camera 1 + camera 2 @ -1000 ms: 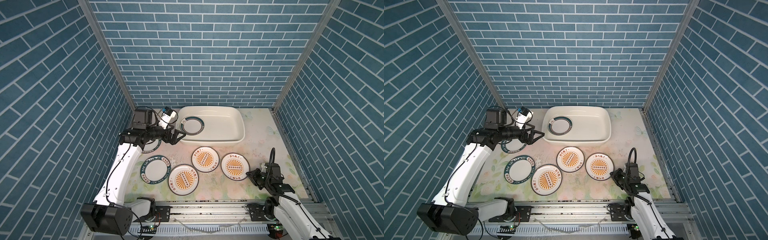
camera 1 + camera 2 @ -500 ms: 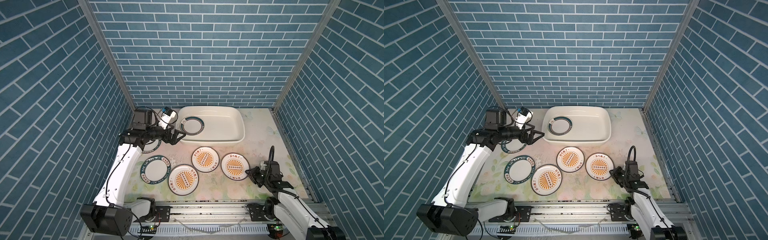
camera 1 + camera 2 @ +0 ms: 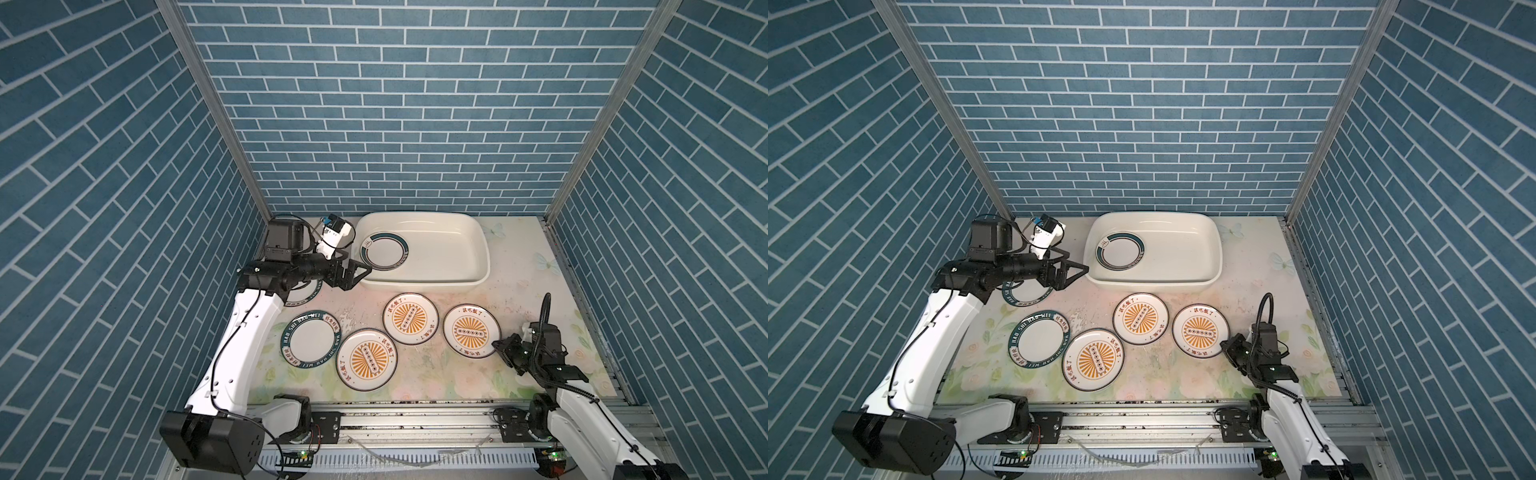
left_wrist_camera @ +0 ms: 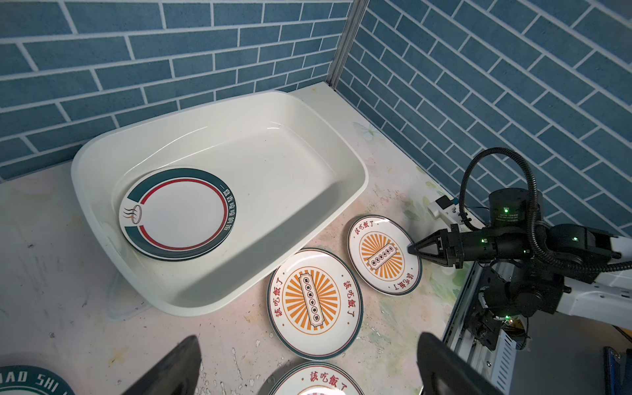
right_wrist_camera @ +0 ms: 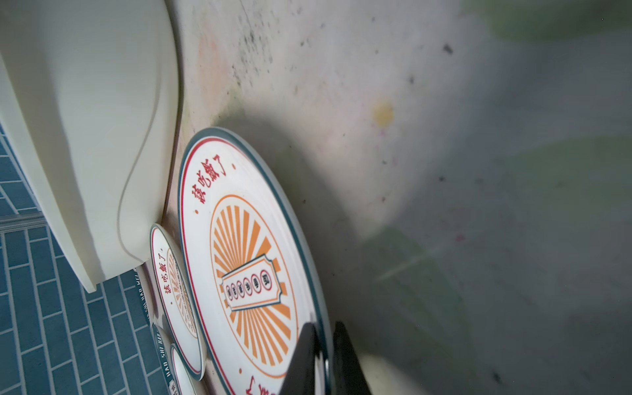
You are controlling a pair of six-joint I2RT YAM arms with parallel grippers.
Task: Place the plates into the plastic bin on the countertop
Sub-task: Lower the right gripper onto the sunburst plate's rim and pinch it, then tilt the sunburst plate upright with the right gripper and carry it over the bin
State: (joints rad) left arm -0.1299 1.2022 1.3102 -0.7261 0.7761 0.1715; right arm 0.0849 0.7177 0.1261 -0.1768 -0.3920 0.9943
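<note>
The right gripper (image 3: 500, 345) is now clamped on the near rim of the sunburst plate (image 3: 471, 331) closest to it. A second ago its jaws were slightly apart and held just short of that rim. In the right wrist view a black fingertip (image 5: 304, 352) is seen on each side of the plate's teal edge. The plate is not yet lifted and lies flat on the countertop (image 3: 519, 282). The grasp is judged made, with the lift and carry to the bin (image 3: 440, 253) still to come.

The left gripper (image 3: 358, 279) is spread wide and empty, and is held just beside the bin's front left corner, unmoved over the last second.

A ringed plate (image 3: 384, 250) lies in the left end of the bin, with what looks like a second plate under it. Five plates are left on the countertop, one of them partly hidden under the left arm.

The gripped plate lies just beside the middle sunburst plate (image 3: 410, 318), with only a narrow gap between them. That side is best kept clear when the rim is tipped up. The bin's front wall stands between the plate and the bin floor and has to be cleared. The right half of the bin is bare — ample room for a plate to be set down.
</note>
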